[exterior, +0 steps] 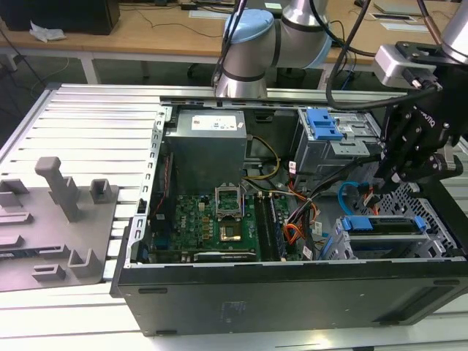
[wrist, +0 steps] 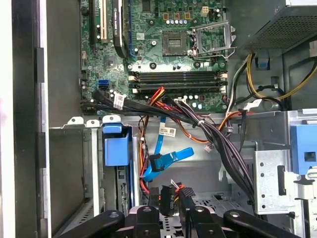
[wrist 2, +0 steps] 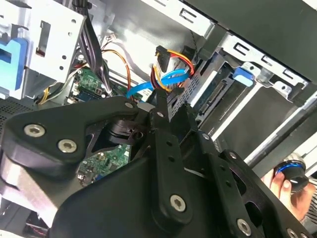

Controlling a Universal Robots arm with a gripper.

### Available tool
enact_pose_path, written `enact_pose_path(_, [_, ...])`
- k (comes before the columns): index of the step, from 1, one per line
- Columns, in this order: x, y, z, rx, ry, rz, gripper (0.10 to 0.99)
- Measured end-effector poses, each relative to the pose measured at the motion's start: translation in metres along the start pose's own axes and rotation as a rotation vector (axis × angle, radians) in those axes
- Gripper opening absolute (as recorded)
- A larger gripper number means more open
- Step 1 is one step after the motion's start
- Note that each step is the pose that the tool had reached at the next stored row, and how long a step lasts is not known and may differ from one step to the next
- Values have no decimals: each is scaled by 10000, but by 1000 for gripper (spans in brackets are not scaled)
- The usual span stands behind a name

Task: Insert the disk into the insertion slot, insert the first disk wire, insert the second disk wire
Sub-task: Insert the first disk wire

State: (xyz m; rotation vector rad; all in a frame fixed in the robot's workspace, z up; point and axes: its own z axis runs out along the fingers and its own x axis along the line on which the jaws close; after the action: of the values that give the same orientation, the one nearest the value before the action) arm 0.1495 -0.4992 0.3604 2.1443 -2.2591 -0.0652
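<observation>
The disk, silver in a bright blue carrier, sits pushed into the insertion slot, the low perforated cage at the exterior view's right end of the open computer case. Its blue carrier tab shows in the first wrist view. My gripper hangs just above and behind the cage. In the first wrist view the gripper is open at a black connector of a disk wire with red, orange and yellow strands. A loose blue flat disk wire curls right beside it, also seen as the blue wire.
A taller grey bay with a blue latch stands behind the cage. Thick black cable bundles cross between motherboard and bays. A grey fixture plate lies at the exterior view's left. A person's hand holds a round blue-black object outside the case.
</observation>
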Motion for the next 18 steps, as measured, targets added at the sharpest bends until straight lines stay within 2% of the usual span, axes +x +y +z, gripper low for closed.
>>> enact_pose_path(3, [-1,-3,67,1,-2,47,302])
enact_pose_path(9, [-1,-4,72,1,5,49,302])
enact_pose_path(10, [-1,-3,73,1,5,49,286])
enact_pose_path(12, [-1,-4,74,1,7,49,165])
enact_pose_path(18, [-1,-19,78,-1,8,48,165])
